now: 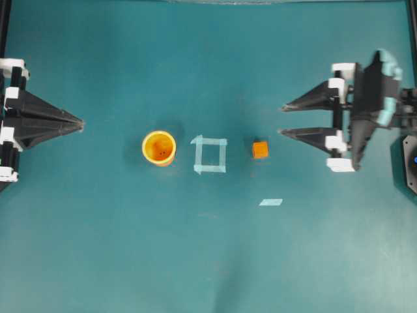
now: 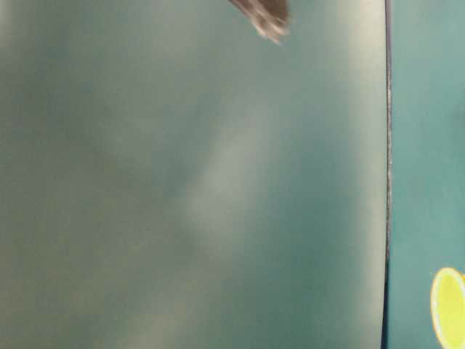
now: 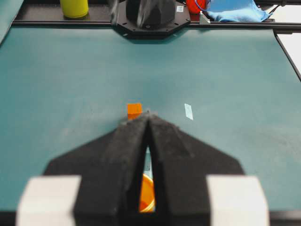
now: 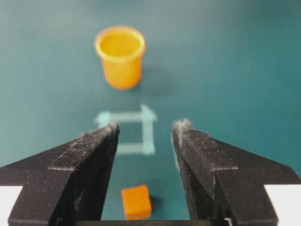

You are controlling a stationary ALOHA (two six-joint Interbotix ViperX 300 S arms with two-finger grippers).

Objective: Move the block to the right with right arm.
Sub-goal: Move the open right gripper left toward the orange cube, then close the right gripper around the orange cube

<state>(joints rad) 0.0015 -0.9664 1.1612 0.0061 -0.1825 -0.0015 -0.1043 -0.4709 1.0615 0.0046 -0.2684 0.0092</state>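
The small orange block (image 1: 260,149) sits on the teal table just right of a pale tape square (image 1: 210,155). My right gripper (image 1: 282,120) is open, its tips a little to the right of the block and not touching it. In the right wrist view the block (image 4: 136,201) lies on the table in the gap between the spread fingers (image 4: 94,155) of that gripper (image 4: 147,125). My left gripper (image 1: 81,123) rests shut at the far left. Its closed tips (image 3: 148,113) point toward the block (image 3: 134,110).
A yellow-orange cup (image 1: 159,148) stands upright left of the tape square; its rim (image 2: 448,305) shows at table level. A short tape strip (image 1: 270,202) lies in front of the block. A yellow container (image 3: 74,7) and blue cloth (image 3: 233,9) sit beyond the right arm's base.
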